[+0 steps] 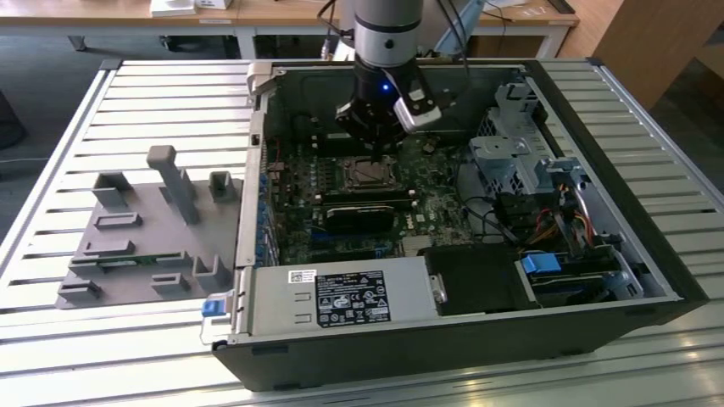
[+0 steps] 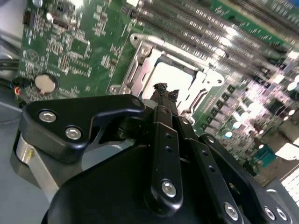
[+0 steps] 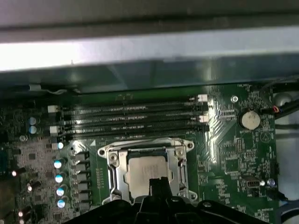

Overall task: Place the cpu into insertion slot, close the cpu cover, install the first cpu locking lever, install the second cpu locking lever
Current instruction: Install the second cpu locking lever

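Observation:
The cpu [image 3: 145, 169] lies flat in its socket on the green motherboard, its silvery top showing in both wrist views [image 2: 175, 77]. The cpu cover [image 3: 115, 164] lies down around it as a metal frame with a square window [image 2: 140, 58]. I cannot make out how the locking levers stand. My gripper [image 2: 167, 90] hangs just above the near edge of the cpu, its two black fingertips [image 2: 161, 87] pressed together with nothing between them. In the exterior view the gripper [image 1: 378, 155] points down over the socket [image 1: 371, 174] inside the open computer case.
Memory slots [image 3: 135, 121] run along both sides of the socket and a coin battery [image 3: 249, 119] lies nearby. A long black heatsink block [image 1: 362, 216] sits in front of the socket. A drive cage [image 1: 515, 161], power supply [image 1: 339, 297] and grey fixture tray [image 1: 147, 229] surround the work area.

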You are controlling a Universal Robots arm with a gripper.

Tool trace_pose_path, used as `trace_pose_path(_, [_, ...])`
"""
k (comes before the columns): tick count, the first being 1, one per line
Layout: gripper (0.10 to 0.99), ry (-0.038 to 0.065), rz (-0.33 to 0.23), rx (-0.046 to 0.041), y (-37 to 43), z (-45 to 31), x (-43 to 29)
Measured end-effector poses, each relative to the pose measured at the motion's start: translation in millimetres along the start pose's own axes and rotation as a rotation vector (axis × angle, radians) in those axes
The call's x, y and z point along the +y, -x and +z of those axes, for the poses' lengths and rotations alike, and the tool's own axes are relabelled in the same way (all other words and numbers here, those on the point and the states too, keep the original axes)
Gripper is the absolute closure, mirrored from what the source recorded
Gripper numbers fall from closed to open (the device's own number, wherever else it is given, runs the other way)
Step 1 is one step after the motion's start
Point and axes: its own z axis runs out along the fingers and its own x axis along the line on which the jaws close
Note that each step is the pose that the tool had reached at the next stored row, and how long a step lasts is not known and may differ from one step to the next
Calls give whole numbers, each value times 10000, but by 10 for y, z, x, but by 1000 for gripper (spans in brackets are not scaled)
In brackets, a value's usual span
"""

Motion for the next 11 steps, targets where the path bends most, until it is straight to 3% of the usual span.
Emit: trace_pose_path(11, [980, -14, -24, 139, 16, 9, -157])
